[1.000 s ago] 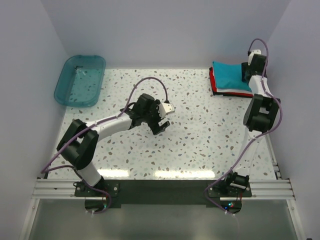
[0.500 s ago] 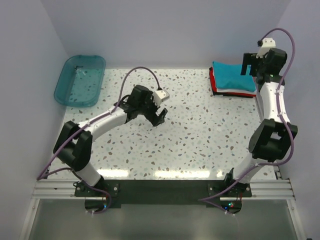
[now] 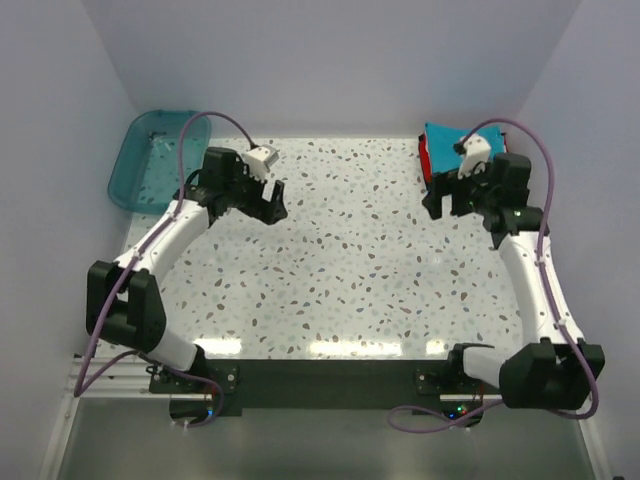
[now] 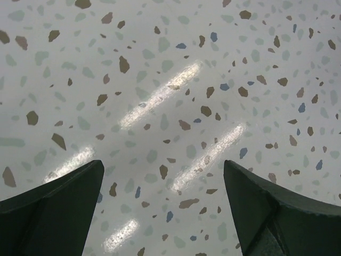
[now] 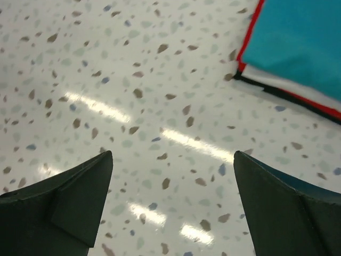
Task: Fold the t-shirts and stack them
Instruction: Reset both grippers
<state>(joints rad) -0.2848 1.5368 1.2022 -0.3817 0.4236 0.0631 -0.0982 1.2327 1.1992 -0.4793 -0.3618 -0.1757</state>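
Upper left of the overhead view: translucent teal bin at the far-left corner of the speckled worktop, speckle showing through its floor; a few small dark marks near its far rim, too small to identify. Just right of the bin: left gripper above bare worktop, jaws spread wide with nothing between them, as seen in the left wrist view. Right of centre: right gripper, jaws likewise parted and holding nothing, over bare worktop beside the stack. Upper right: folded t-shirts stacked at the far-right corner, partly hidden by the right arm. In the right wrist view, upper right: teal-blue t-shirt on top, white t-shirt beneath, red t-shirt showing only as an edge.
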